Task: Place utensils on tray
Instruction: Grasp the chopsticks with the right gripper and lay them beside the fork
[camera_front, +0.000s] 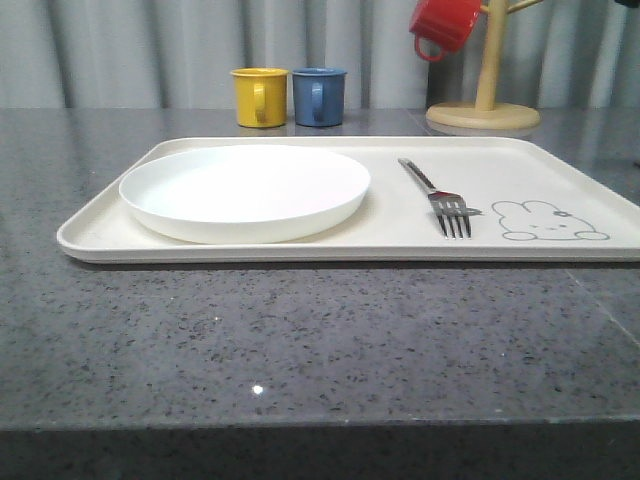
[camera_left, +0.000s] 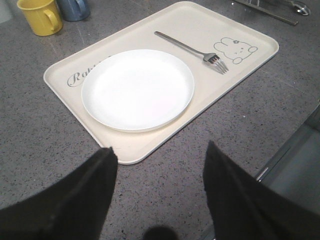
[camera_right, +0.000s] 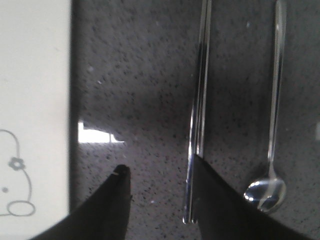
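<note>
beside the right claw (camera_right: 160, 175) lie the chopsticks (camera_right: 196, 125).

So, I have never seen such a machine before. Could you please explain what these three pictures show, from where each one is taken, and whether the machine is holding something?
This is a robot with two arms, each ending in a two-finger gripper. One camera looks forward over the dark table; one more sits on each wrist.

The front view shows a cream tray carrying a white plate and a fork. Behind stand a yellow mug, a blue mug and a red mug hanging on a wooden stand.

The left wrist view looks down at that tray past the left gripper, which is open and empty.

The right wrist view shows the right gripper, open, above two slim silver chopsticks and a spoon lying on the table beside the tray. Nothing is held.
</note>
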